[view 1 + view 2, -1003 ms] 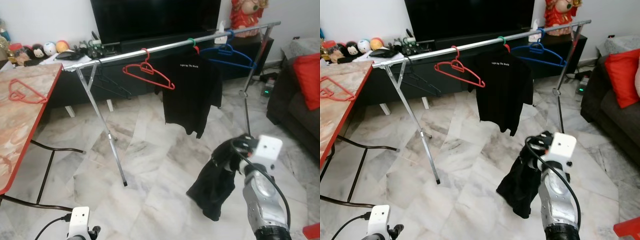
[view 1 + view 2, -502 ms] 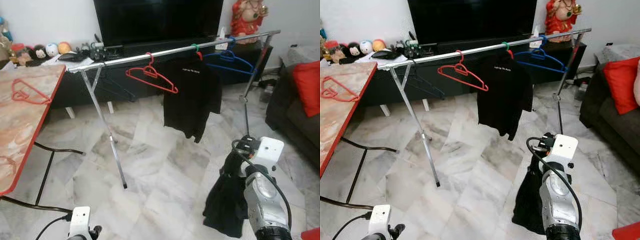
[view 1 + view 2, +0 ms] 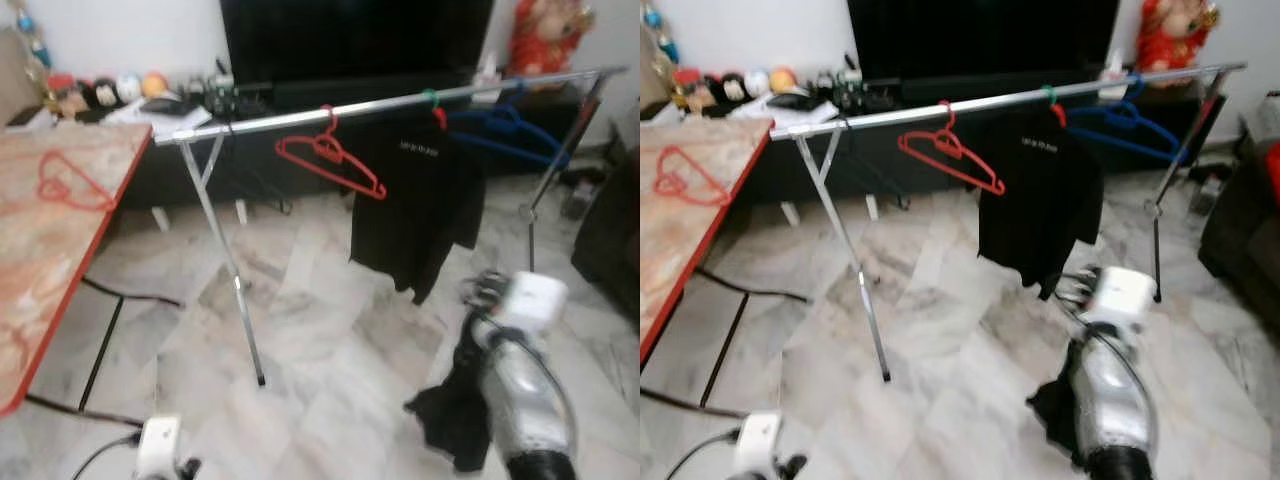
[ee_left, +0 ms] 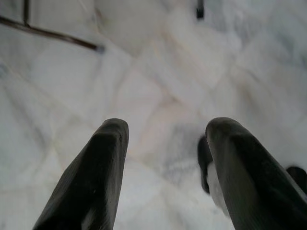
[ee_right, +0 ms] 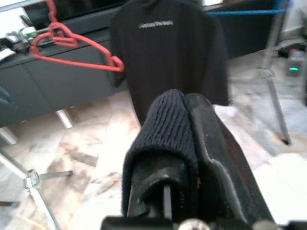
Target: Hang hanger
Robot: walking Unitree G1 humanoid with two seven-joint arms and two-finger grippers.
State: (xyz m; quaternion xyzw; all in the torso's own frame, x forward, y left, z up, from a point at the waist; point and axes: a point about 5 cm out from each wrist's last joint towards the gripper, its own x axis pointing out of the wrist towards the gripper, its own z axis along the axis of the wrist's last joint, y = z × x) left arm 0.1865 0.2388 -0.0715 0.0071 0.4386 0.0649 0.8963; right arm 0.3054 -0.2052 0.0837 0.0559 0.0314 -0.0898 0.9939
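The right end effector (image 5: 180, 143) is reaching forward toward the clothes rail, and its two black fingers are pressing together on a dark garment (image 3: 455, 420). In the right wrist view a ribbed black fold of that cloth is wrapping over one finger, with a thin red edge peeking out beside it; whether that edge belongs to a hanger cannot be told. In the head views the rest of the garment is drooping from the right arm toward the marble floor (image 3: 320, 340).

The left end effector (image 4: 165, 158) is hanging low over the floor, its fingers standing well apart with nothing between them.

Ahead, a silver clothes rail (image 3: 300, 113) is spanning the room on crossed legs. An empty red hanger (image 3: 330, 165) is hanging from it near the middle. Just beside that, a black T-shirt (image 3: 418, 215) with small white lettering is hanging on a hanger with a green hook, and a blue hanger (image 3: 505, 135) is sitting further along toward the robot's right.

On the robot's left, another red hanger (image 3: 70, 188) is lying flat on a wood-patterned counter (image 3: 40, 270) with a red edge. Behind the rail, a dark television (image 3: 350, 40) is standing on a low cabinet, with small round toys (image 3: 110, 90) lining the far left. The head views are slightly blurring.
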